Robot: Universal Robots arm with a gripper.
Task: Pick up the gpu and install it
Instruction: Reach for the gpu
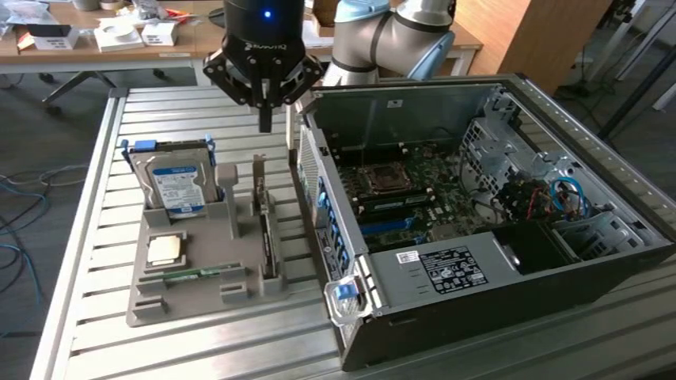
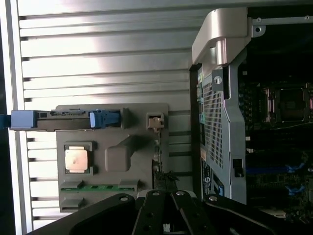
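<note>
Step in hand reads as the approach for the pick. The gpu point(image 1: 264, 229), a green circuit card with a black cooler, stands on edge in a slot of the grey moulded parts tray point(image 1: 158, 305), along the tray edge nearest the open black PC case point(image 1: 507, 317). The tray sits mid-bench on the slatted metal bench point(image 1: 90, 198), just beside the case. To do it well, I'd spread the jaws before descending, centre them across the card's thin top edge, bite board and cooler rather than fan, and lift straight out of the slot. The black two-finger gripper point(image 1: 264, 119) hangs above the tray's far end, roughly over the card. Its fingers are pressed together, holding and touching nothing.
</note>
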